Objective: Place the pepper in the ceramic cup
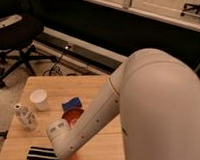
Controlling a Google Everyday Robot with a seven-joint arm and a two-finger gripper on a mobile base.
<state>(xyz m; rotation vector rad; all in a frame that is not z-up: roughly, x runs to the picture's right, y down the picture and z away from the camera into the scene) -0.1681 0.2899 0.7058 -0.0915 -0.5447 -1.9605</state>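
The white ceramic cup (38,99) stands upright at the left of the wooden table (100,89). My white arm reaches down across the table, and its gripper (66,151) is low over the front edge, right of a black bar. A small orange bit (75,158) shows just under the wrist at the bottom edge; it may be the pepper, mostly hidden by the arm.
An orange bowl (72,116) sits mid-table, partly behind the arm, with a blue object (71,102) just behind it. A whitish patterned bottle (25,117) stands at the left edge. A black bar (42,153) lies at the front left. An office chair (17,38) stands at far left.
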